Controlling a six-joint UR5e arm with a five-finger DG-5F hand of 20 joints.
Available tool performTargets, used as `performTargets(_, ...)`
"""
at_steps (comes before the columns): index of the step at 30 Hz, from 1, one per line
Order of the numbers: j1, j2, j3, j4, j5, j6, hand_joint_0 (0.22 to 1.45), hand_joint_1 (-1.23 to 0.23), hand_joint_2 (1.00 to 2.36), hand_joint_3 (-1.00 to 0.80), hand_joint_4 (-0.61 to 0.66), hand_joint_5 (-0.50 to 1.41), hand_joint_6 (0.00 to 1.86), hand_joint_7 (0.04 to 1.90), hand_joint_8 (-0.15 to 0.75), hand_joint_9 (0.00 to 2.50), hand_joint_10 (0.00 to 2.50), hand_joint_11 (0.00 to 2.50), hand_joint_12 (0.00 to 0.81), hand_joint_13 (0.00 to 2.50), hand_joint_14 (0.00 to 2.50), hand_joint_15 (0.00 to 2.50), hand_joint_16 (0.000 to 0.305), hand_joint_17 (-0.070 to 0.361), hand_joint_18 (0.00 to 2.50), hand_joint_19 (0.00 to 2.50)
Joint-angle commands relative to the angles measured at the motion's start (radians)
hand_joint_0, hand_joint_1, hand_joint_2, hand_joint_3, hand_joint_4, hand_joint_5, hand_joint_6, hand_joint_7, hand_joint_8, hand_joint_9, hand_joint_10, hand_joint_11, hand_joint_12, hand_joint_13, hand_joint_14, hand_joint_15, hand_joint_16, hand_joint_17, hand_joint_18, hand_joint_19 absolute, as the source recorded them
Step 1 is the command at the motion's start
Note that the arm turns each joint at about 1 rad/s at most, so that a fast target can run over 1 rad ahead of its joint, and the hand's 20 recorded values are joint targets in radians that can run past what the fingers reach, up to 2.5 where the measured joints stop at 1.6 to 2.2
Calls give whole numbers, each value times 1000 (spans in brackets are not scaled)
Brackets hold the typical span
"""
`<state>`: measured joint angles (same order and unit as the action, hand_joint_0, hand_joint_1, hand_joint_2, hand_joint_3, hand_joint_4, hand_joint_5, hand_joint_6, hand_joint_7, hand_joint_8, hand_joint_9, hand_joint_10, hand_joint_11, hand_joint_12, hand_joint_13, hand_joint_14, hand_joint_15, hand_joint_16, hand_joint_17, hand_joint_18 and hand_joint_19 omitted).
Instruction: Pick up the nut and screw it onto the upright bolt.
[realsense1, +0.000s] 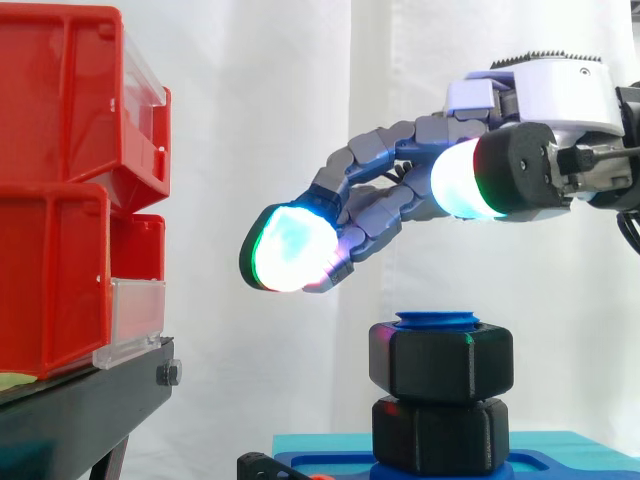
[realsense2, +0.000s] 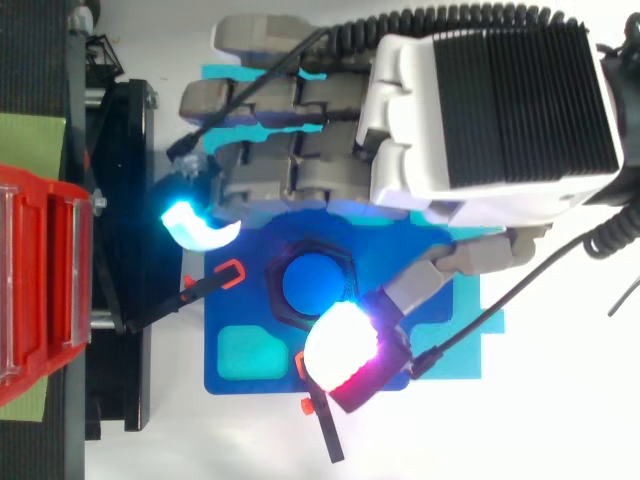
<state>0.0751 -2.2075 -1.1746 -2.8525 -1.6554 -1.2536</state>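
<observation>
While the red bins (realsense1: 60, 190) stood well apart at the left, the hand (realsense1: 380, 150) hung spread and empty above the nut (realsense1: 441, 362), which sat high on the upright bolt (realsense1: 437, 320). Judged step: approaching the nut. The next move calls for closing round the nut and turning. The side view showed clear air beneath the pads (realsense1: 290, 250); the top view showed them flanking the nut.

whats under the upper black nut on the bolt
A second black hex piece sits directly beneath the upper nut, on the blue base. The blue tip of the bolt pokes out above the nut; its shaft is covered by both black pieces.
</observation>
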Motion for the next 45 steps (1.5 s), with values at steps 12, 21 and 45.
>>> performTargets(12, 35, 0, -43, 27, 34, 25, 413, -309, 1000, -500, 83, -197, 500, 533, 185, 308, 0, 0, 328, 0, 0, 0, 47, 106, 0, 0)
performTargets(21, 37, 0, -43, 24, 34, 28, 421, -328, 1000, -500, 155, -154, 501, 625, 205, 436, 0, 0, 307, 42, 0, 0, 42, 94, 0, 0)
performTargets(45, 29, 0, -102, 78, 29, 40, 446, -354, 1000, -500, 228, -90, 503, 849, 254, 770, 0, 0, 275, 309, 0, 0, 33, 74, 0, 0)
